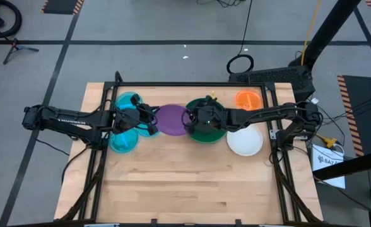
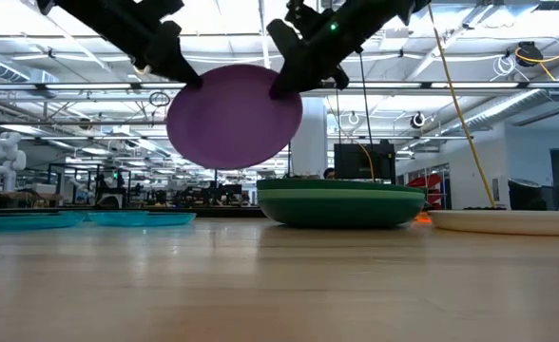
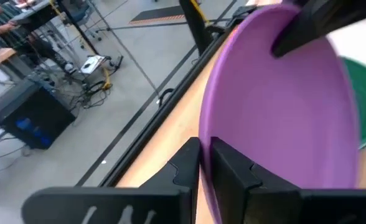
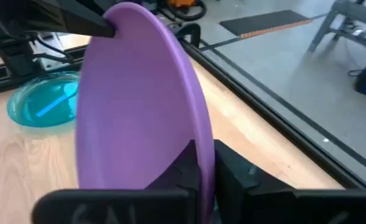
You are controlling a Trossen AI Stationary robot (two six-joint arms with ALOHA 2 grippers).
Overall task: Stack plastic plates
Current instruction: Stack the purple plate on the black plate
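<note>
I see the purple plate up in the air over the wooden table, between both arms. My left gripper pinches one edge of it and my right gripper pinches the other edge. Just beside it sits the big dark green plate, round and smooth. The white plate and the small orange plate lie farther right. Three see-through blue plates lie under my left arm. I can't read any words.
</note>
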